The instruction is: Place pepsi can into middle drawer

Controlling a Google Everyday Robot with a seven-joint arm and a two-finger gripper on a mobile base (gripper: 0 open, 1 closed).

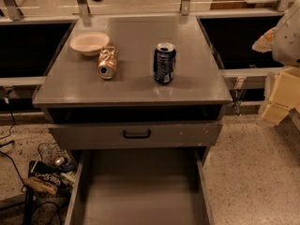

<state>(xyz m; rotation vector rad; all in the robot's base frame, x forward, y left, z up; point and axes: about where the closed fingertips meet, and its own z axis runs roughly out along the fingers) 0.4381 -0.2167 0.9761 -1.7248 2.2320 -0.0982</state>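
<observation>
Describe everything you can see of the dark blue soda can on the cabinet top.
The soda can is dark blue with white and light markings and a silver top, metal by its look. It stands upright on the right half of the grey cabinet top. Only that surface touches it: the copper can lies on its side to its left in the view, apart. The end effector is at the far right, clear of it.

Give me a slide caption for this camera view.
Upright pepsi can on cabinet top, middle drawer open below, gripper at right edge.
</observation>
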